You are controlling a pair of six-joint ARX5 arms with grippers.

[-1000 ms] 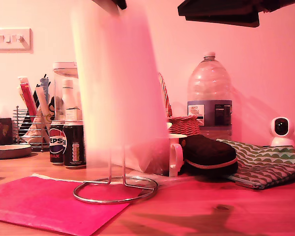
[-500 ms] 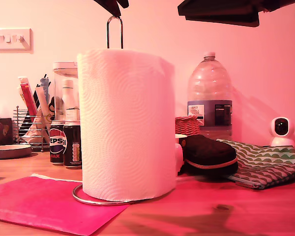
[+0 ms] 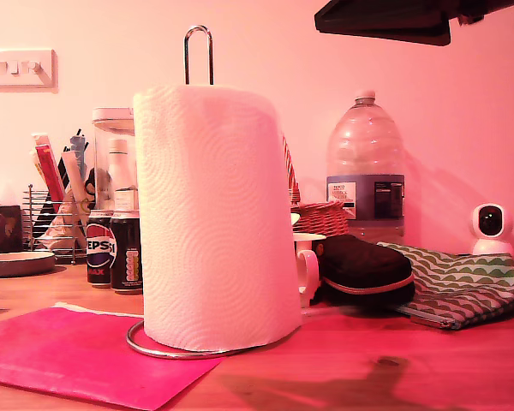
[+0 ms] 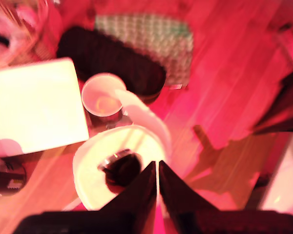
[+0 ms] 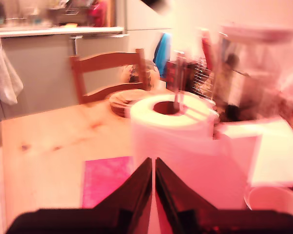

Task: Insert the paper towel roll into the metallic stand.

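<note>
The paper towel roll (image 3: 210, 223) stands upright on the table, threaded over the metallic stand. The stand's chrome loop (image 3: 198, 51) pokes out of the roll's top and its ring base (image 3: 154, 347) shows underneath. My first gripper (image 4: 157, 165) is shut and holds nothing; it hangs high over the roll (image 4: 88, 165), whose core holds the loop top (image 4: 115, 162). My second gripper (image 5: 153, 161) is also shut and empty, and stands apart from the roll (image 5: 171, 126), with the loop (image 5: 177, 100) in its core. In the exterior view an arm (image 3: 385, 19) is in the top right corner.
Behind the roll are a white mug (image 3: 307, 265), a dark case (image 3: 364, 270), a patterned pouch (image 3: 463, 287), a water bottle (image 3: 365, 167) and a wicker basket (image 3: 321, 216). Drink cans (image 3: 116, 250) and a wire utensil rack (image 3: 56, 223) stand at the exterior view's left. A pink sheet (image 3: 77, 351) lies in front.
A second ago the roll was a blur dropping over the stand; it now rests settled on the ring base. The dark gripper tip above it has risen out of the exterior view.
</note>
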